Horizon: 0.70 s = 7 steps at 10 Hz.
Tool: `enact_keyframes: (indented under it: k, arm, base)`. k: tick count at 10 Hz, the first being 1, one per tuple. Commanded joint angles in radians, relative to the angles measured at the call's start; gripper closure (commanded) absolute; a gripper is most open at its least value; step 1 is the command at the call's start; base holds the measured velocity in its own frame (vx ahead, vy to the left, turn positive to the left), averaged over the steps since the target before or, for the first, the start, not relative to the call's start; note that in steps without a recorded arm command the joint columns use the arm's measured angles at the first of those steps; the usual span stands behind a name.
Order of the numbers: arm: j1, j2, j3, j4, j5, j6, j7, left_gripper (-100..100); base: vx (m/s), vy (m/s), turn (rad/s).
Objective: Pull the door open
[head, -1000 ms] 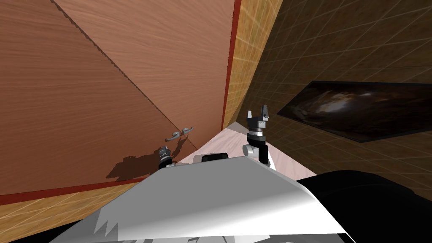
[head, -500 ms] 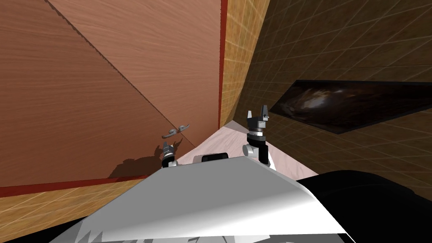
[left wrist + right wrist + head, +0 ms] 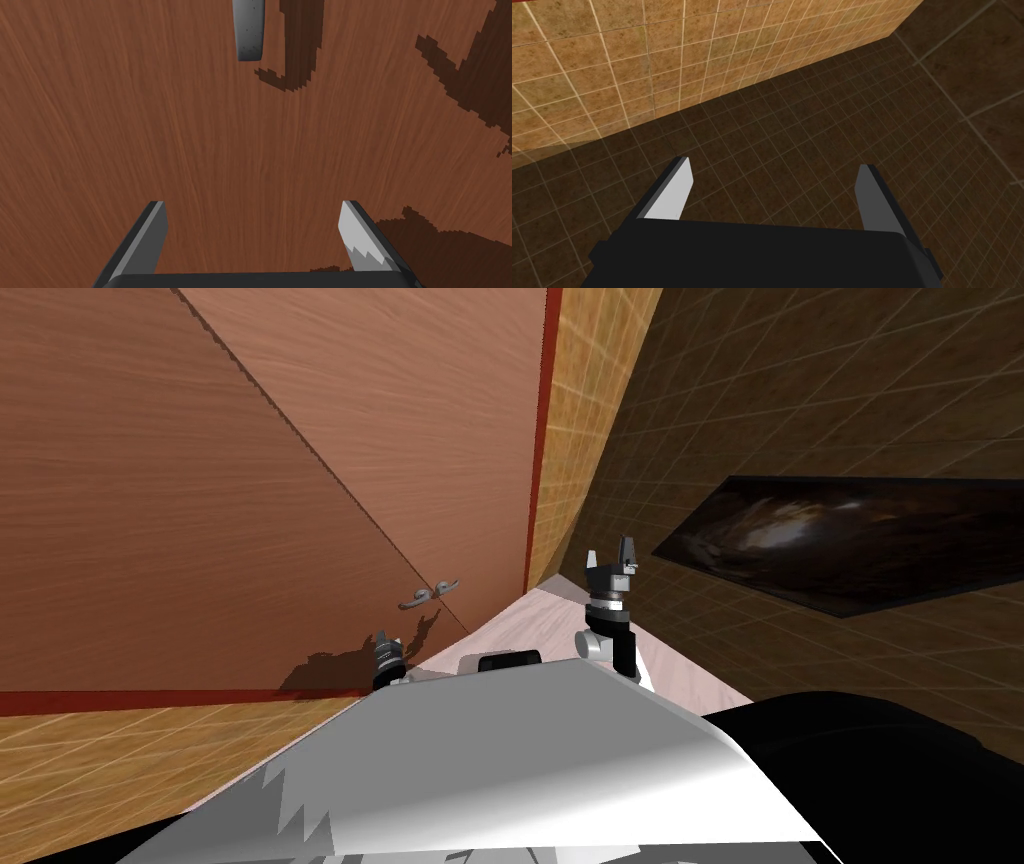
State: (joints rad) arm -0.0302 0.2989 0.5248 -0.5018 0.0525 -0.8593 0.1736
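Note:
A brown wood-grain door point(image 3: 200, 488) fills the left and middle of the head view. Its grey lever handle point(image 3: 428, 593) sits low on it, where a thin dark seam runs slantwise down the wood. My left gripper point(image 3: 385, 646) hangs just below and left of the handle, apart from it. In the left wrist view the left gripper point(image 3: 252, 225) is open and faces the door point(image 3: 200, 125) with nothing between its fingers. The handle's grey tip point(image 3: 248, 30) lies well ahead of them. My right gripper point(image 3: 612, 556) is raised at the right, open and empty point(image 3: 772, 192).
A red frame strip point(image 3: 540, 438) borders the door on the right, then a tan tiled wall point(image 3: 590, 388). A dark tiled wall with a dark picture point(image 3: 850, 538) closes the right side. A narrow wedge of pale floor point(image 3: 520, 623) lies between door and wall.
My left gripper's fingers have spread wide open and stand clear of the handle. The whole head view swung right and then back left, which is my own move.

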Motion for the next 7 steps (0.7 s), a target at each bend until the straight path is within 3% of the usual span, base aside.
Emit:
enact_keyframes:
  k: [1,2,3,7]
  arm:
    - [-0.009,0.014,0.002,0.046,0.001,-0.026,0.006,-100]
    - [0.005,0.025,0.020,0.052,0.011,-0.027,0.001,-100]
    - [0.004,0.025,0.021,0.053,0.012,-0.028,-0.001,-100]
    - [-0.016,0.009,0.010,0.048,0.006,-0.031,-0.005,-100]
  base:
    - [0.004,0.056,-0.027]
    - [0.101,0.092,0.096]
    - [0.126,0.124,0.057]
    - [0.160,0.064,-0.068]
